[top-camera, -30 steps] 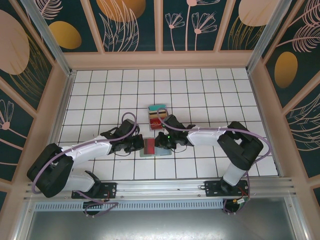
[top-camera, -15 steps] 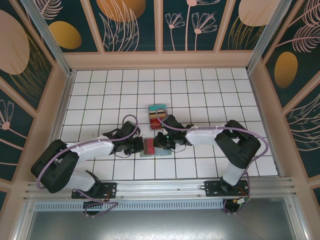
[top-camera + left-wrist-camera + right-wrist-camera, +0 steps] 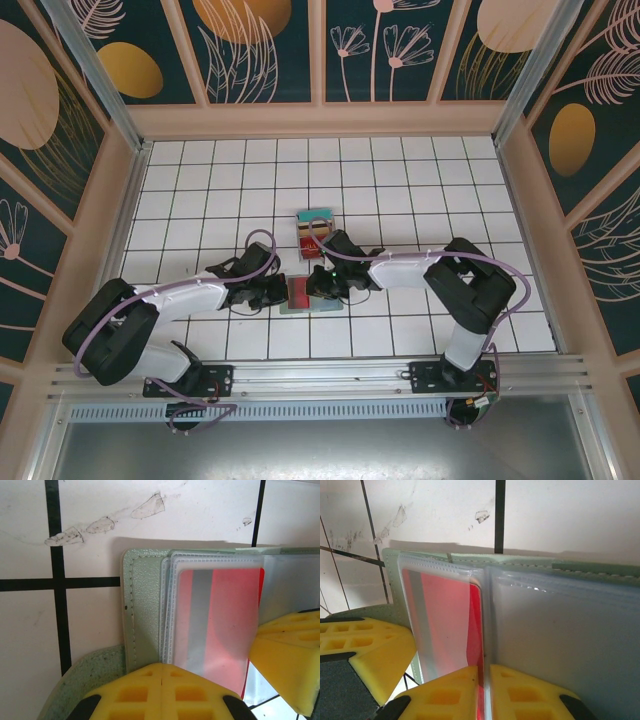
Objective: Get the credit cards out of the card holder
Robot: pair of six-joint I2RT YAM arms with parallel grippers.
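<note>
The card holder (image 3: 330, 304) lies open on the tiles between my two grippers, its green cover (image 3: 145, 610) facing down. A red credit card (image 3: 225, 615) sits in a clear sleeve on its left half. My left gripper (image 3: 162, 672) is shut, and its yellow tips are at the holder's left side. My right gripper (image 3: 485, 676) is shut at the fold, and the red credit card's (image 3: 445, 615) edge runs into the thin gap between its pads together with the sleeve's edge. The sleeves (image 3: 565, 630) on the right half look empty. In the top view my left gripper (image 3: 276, 293) and right gripper (image 3: 317, 285) flank the card (image 3: 298, 292).
A clear tray (image 3: 316, 232) with a teal, tan and red stack stands just behind the holder, close to my right wrist. White tiled floor spreads all around, inside wooden walls. The other arm's yellow finger (image 3: 290, 665) sits by the card's right edge.
My right gripper has edged slightly left onto the holder's fold, its jaws widening a little and closing again. The left arm's elbow shifted a little; the holder has stayed put.
</note>
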